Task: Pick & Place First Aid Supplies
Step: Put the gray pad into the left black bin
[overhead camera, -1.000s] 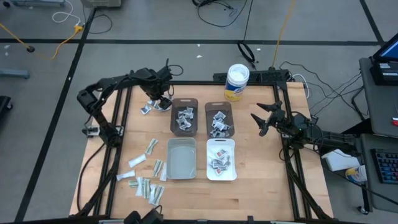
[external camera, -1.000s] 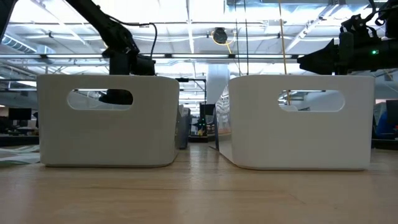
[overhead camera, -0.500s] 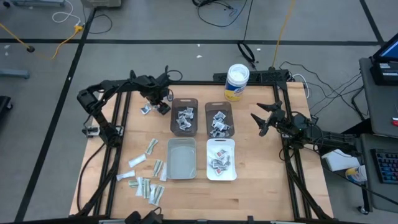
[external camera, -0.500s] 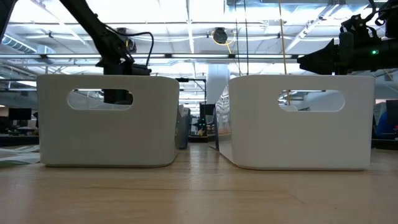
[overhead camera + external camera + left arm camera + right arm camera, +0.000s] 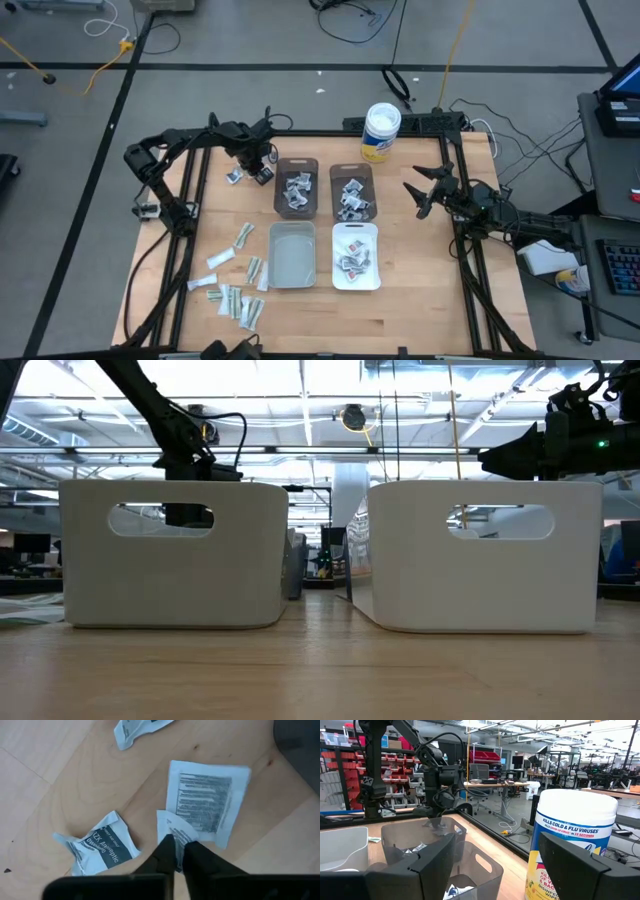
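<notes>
The left hand (image 5: 179,851) pinched a small white packet (image 5: 173,828) on the counter (image 5: 75,780); the right hand (image 5: 425,190) waited open beside the bins.

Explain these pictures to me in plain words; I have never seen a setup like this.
Two dark robot arms work at a wooden table. One picture looks straight down on it, one looks level across the tabletop, and two come from cameras on the arms' wrists.

The left gripper is low over the far left of the table, its fingers closed on a small white packet. More packets lie loose on the wood nearby.

Mid-table stand four bins: two brown bins and a white bin hold packets, and the grey bin looks empty. A white tub of wipes stands behind them.

The right gripper waits open over the table's right side.
</notes>
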Controlling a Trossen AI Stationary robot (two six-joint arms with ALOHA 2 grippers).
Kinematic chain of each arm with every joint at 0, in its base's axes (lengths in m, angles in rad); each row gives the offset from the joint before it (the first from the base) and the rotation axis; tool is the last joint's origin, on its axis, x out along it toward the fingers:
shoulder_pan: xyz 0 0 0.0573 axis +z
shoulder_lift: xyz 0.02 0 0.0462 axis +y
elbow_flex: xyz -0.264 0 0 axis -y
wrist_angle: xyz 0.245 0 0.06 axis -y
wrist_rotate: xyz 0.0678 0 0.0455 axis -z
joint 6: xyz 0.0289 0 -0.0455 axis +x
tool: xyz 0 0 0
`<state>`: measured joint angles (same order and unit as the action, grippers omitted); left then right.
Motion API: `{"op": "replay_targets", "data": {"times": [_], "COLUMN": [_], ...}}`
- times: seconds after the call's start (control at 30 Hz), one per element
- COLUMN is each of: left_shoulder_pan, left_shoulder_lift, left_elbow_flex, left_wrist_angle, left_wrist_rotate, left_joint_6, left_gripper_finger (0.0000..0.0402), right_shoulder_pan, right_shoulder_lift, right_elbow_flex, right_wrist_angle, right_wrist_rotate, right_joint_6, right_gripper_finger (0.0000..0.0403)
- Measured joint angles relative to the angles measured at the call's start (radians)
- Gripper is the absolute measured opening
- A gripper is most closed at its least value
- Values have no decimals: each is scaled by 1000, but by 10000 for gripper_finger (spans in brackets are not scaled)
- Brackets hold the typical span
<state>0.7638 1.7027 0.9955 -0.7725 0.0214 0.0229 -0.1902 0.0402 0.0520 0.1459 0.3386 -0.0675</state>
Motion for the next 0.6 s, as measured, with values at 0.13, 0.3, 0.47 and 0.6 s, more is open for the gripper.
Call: {"op": "replay_targets", "data": {"times": [0.13, 0.3, 0.47, 0.6], "left_shoulder_pan": [0, 0, -22, -51], "left_shoulder_lift": [0, -32, -117, -177], "left_elbow_flex": [2, 12, 14, 37], "left_wrist_angle": [-10, -101, -150, -257], "left_wrist_rotate": [0, -34, -49, -47], "left_joint_6": [-27, -73, -141, -211], "left_gripper_finger": [13, 8, 10, 6], "right_shoulder_pan": [0, 0, 0, 0], "right_shoulder_lift": [0, 0, 0, 0], "right_elbow_flex": [0, 0, 0, 0], "right_wrist_angle": [0, 0, 0, 0], "right_wrist_rotate": [0, 0, 0, 0], "right_joint_6": [0, 0, 0, 0], "right_gripper_finger": [279, 279, 279, 279]}}
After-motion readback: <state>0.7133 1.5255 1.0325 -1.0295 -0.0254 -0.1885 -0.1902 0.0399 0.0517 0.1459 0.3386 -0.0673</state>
